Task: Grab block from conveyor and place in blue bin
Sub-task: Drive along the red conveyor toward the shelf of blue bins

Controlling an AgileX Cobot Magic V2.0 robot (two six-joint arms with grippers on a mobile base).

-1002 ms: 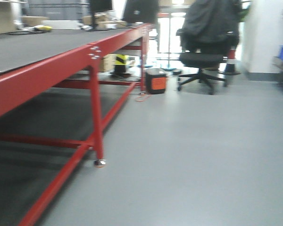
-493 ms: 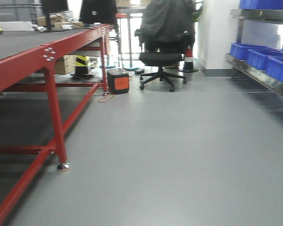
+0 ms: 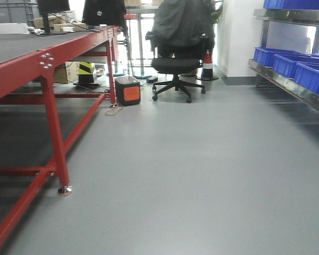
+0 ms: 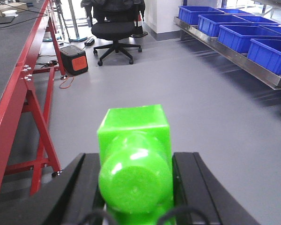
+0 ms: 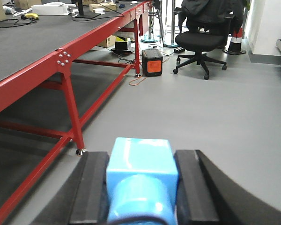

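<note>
Grey workshop floor (image 3: 202,175), red-framed dark-belt conveyor (image 3: 16,48) on the left, blue plastic bins (image 3: 290,65) shelved right. Our right fingers (image 5: 91,187) are closed on the small bright blue block (image 5: 142,161), off the belt; left fingers (image 4: 79,192) pinch a bright green block (image 4: 134,140). We'd guess light, rigid, slick: grip flat opposite faces.

Ahead of the left end effector (image 4: 136,187) and the right end effector (image 5: 141,187) the grey floor (image 3: 202,170) lies open. Left of them runs the conveyor (image 5: 23,42) on its red frame (image 5: 69,93); right, a steel shelf (image 4: 243,62) of blue bins (image 4: 234,37). Far ahead stand an office chair (image 3: 175,65) and an orange box (image 3: 128,91).
</note>
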